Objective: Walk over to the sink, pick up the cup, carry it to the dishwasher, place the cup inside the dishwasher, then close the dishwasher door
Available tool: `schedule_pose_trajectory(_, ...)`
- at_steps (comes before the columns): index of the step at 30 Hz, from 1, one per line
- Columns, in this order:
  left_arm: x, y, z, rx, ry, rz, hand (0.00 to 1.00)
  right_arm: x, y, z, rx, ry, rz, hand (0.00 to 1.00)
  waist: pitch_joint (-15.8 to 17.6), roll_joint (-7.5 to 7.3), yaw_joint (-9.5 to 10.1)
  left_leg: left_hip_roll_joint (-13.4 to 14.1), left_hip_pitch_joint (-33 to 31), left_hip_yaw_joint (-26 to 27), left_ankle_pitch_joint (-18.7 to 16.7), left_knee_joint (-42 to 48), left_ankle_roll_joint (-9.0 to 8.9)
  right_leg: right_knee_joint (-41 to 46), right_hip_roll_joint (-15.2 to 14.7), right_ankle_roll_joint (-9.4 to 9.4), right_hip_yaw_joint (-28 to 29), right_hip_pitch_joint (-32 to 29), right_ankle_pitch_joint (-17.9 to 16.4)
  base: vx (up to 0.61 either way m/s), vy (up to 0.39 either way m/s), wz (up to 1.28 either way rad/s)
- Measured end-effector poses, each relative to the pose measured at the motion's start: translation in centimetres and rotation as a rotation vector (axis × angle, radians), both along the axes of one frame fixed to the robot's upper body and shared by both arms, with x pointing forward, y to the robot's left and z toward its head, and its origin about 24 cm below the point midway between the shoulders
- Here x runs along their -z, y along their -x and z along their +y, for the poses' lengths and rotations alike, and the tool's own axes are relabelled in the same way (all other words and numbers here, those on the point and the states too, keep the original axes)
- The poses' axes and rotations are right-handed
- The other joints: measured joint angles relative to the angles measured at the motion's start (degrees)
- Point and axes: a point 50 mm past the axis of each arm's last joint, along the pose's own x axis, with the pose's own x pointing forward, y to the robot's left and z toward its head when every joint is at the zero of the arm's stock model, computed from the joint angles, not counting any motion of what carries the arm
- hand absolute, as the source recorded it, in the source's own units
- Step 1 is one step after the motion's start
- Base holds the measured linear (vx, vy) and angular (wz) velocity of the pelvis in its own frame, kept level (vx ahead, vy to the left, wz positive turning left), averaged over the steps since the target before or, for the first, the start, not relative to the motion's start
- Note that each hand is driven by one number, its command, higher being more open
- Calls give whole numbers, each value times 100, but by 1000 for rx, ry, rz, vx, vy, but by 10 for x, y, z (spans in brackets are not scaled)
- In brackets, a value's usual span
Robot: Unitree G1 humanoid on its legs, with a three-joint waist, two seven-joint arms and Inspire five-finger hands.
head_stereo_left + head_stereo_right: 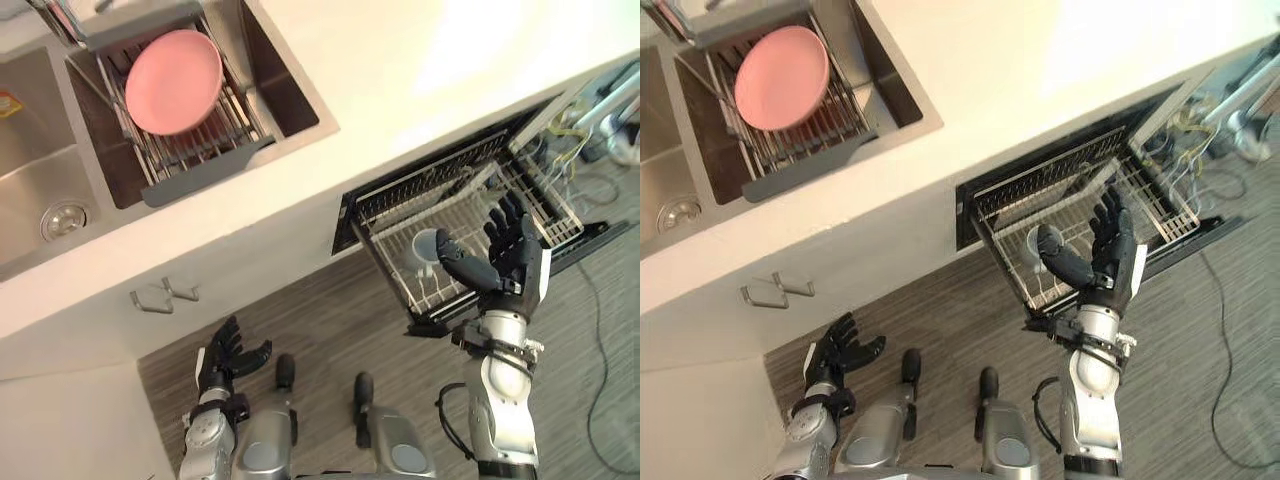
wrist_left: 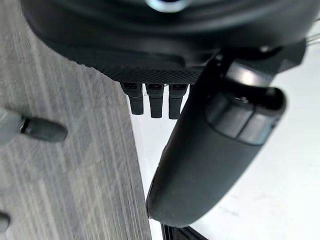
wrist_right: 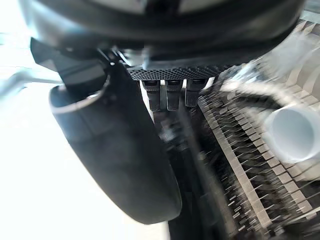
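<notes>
The left hand hangs above the floor, grey planks with a fine grain running away from it. Its fingers point out straight in a row, with nothing between them and the thumb, which juts out thick and dark beside them. Past the thumb stands a plain white cabinet front, meeting the floor along a straight edge.

Pink plate — lying in a wire rack.
</notes>
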Motion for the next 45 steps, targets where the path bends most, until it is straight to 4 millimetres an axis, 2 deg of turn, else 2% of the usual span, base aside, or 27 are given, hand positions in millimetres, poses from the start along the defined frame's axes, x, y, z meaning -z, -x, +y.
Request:
schedule_pose_trajectory(5, 11, 11, -3, 8, -5, 66, 90, -10, 4, 12, -47, 110, -42, 90, -253, 27, 16, -80, -74, -277, -106, 153, -35, -109, -72, 1, -376, 280, -43, -29, -17, 32)
schedule_pose_trajectory(6, 13, 13, -3, 8, -4, 75, 90, -11, 4, 11, -45, 123, -44, 90, -283, 37, -1, -9, -119, -33, -203, 195, 10, -131, -90, 1, -495, 318, -43, -104, -3, 101)
schedule_pose_trajectory(7, 17, 17, -5, 14, -3, 100, 90, -14, 5, 8, -37, 154, -52, 90, -357, 70, -129, 205, -222, 700, -227, 317, -11, -225, -151, 6, -837, 436, -39, -68, 38, 118)
schedule_pose_trajectory(8, 21, 20, -8, 15, 7, 123, 90, -17, 5, 4, -33, 188, -64, 90, -430, 132, -150, 426, -323, 1335, -218, 515, -3, -270, -199, 32, -1038, 494, -40, -70, 61, 114)
schedule_pose_trajectory(10, 26, 28, -9, 19, 4, 161, 90, -21, 4, -1, -33, 238, -72, 90, -496, 210, -82, 547, -408, 1647, -145, 653, -50, -259, -249, 107, -1143, 520, -66, 0, 103, 49)
schedule_pose_trajectory(14, 31, 45, 4, 28, -45, 220, 90, -26, -4, 7, -72, 298, -90, 90, -511, 180, -8, 299, -315, 1691, -253, 673, 81, -172, -480, 257, -1139, 592, -157, 42, 99, 8)
schedule_pose_trajectory(18, 29, 45, 12, 39, -76, 216, 90, -13, -14, 5, -73, 355, -26, 90, -549, -43, 1, -4, -255, 1738, -881, 1305, 225, 1024, -1050, 346, -1046, 455, -758, 107, 129, 5)
schedule_pose_trajectory(19, 29, 45, 12, 41, -80, 220, 90, -11, -16, 6, -78, 370, -12, 90, -550, -42, -17, -7, -204, 1730, -940, 1330, 230, 1453, -1083, 263, -901, 297, -729, 164, 130, 9)
schedule_pose_trajectory(20, 30, 47, 13, 56, -91, 230, 90, -6, -18, 5, -83, 387, 17, 90, -551, -44, -102, -44, -89, 1607, -1014, 1342, 269, 2228, -1062, -69, -550, 18, -538, 194, 150, 37)
schedule_pose_trajectory(21, 30, 48, 15, 72, -106, 239, 90, -2, -18, 3, -82, 400, 38, 90, -559, -65, -198, -12, 45, 1415, -1061, 1321, 314, 3068, -963, -508, -177, -344, -192, 216, 131, 53)
schedule_pose_trajectory(22, 31, 48, 15, 78, -110, 243, 90, -2, -18, 2, -81, 413, 46, 90, -565, -68, -252, 1, 91, 1305, -1079, 1311, 341, 3284, -864, -365, -5, -484, -348, 236, 44, 73)
schedule_pose_trajectory(23, 31, 48, 15, 95, -117, 251, 90, -2, -18, 2, -81, 432, 45, 90, -566, -59, -341, 14, 178, 1106, -1096, 1239, 354, 3177, -564, -257, 258, -600, -709, 187, 1, 63)
schedule_pose_trajectory(24, 32, 49, 16, 103, -123, 256, 90, -3, -18, 1, -81, 443, 44, 90, -579, -83, -362, 6, 236, 1016, -1096, 1179, 351, 3007, -414, -257, 354, -636, -812, 248, -24, 84)
schedule_pose_trajectory(25, 32, 48, 17, 112, -128, 261, 90, -4, -18, -1, -82, 462, 43, 90, -601, -110, -405, -4, 322, 865, -1052, 1126, 247, 2471, -154, -260, 489, -671, -880, 276, -52, 78)
schedule_pose_trajectory(26, 31, 46, 18, 118, -135, 256, 90, -7, -18, -2, -81, 477, 34, 90, -654, -179, -390, -81, 329, 745, -1139, 1229, 147, 1681, -44, -323, 477, -681, -676, 338, -78, 75)
schedule_pose_trajectory(27, 31, 46, 18, 121, -136, 255, 90, -9, -17, -2, -82, 481, 24, 90, -683, -246, -385, -159, 308, 697, -1226, 1336, 121, 1374, -47, -234, 473, -704, -452, 350, -88, 73)
schedule_pose_trajectory(28, 33, 45, 10, 121, -116, 264, 90, -11, -16, -5, -79, 496, 21, 90, -737, -124, -412, -124, 234, 576, -1364, 1568, 61, 1291, -29, -21, 424, -567, -507, 366, -75, 51)
schedule_pose_trajectory(29, 34, 45, 3, 129, -99, 255, 90, -11, -14, -5, -85, 502, 23, 90, -820, 16, -357, -38, 163, 569, -1393, 1643, 18, 1050, 43, -36, 364, -437, -489, 252, -45, 41)
schedule_pose_trajectory(31, 35, 46, -3, 129, -82, 254, 90, -8, -11, -5, -87, 518, 38, 90, -826, 155, -348, 73, 167, 552, -1452, 1780, -70, 760, 127, -56, 243, -168, -464, 297, -71, 21)
schedule_pose_trajectory(33, 35, 45, -4, 140, -82, 254, 90, -1, -5, -9, -79, 517, 74, 90, -829, 175, -345, 200, 162, 582, -1516, 2135, -161, 525, 215, -112, 108, 165, -429, 303, -96, 27)
schedule_pose_trajectory(35, 37, 47, -5, 140, -78, 272, 90, 2, 1, -11, -74, 517, 90, 90, -820, 171, -326, 333, -13, 698, -1517, 3043, -196, 221, 272, -178, 81, 628, -373, 214, -40, 17)
schedule_pose_trajectory(36, 38, 50, -1, 133, -79, 289, 90, -3, 1, -10, -71, 517, 65, 90, -770, 170, -293, 396, -310, 765, -1776, 3403, -160, 101, 259, -181, 113, 802, -373, 207, 20, 5)
schedule_pose_trajectory(37, 38, 50, -1, 125, -74, 291, 90, -6, 0, -10, -65, 518, 53, 90, -749, 161, -289, 381, -404, 785, -1859, 3218, -143, 89, 253, -181, 121, 822, -373, 221, 58, 4)
schedule_pose_trajectory(38, 39, 49, -3, 127, -69, 301, 90, -10, -1, -13, -52, 522, 40, 90, -724, 233, -277, 345, -516, 804, -1693, 2444, -128, 93, 250, -176, 109, 838, -376, 199, 95, 4)
schedule_pose_trajectory(39, 39, 48, -5, 122, -56, 306, 90, -9, -1, -15, -44, 522, 44, 90, -704, 295, -235, 313, -473, 779, -905, 1867, 75, 101, 256, -138, 131, 894, -403, 158, 101, 9)
schedule_pose_trajectory(41, 39, 47, -2, 137, -67, 314, 90, -10, -1, -14, -51, 524, 41, 90, -669, 214, -259, 151, -296, 783, -768, 1552, 131, 93, 154, -112, 248, 883, -425, 148, 95, 17)
schedule_pose_trajectory(45, 42, 47, -2, 131, -62, 350, 90, -12, -4, -10, -82, 539, 32, 90, -666, 199, -269, 65, -102, 852, -770, 1383, 164, -88, 70, -63, 451, 1045, -381, 72, 61, -1)
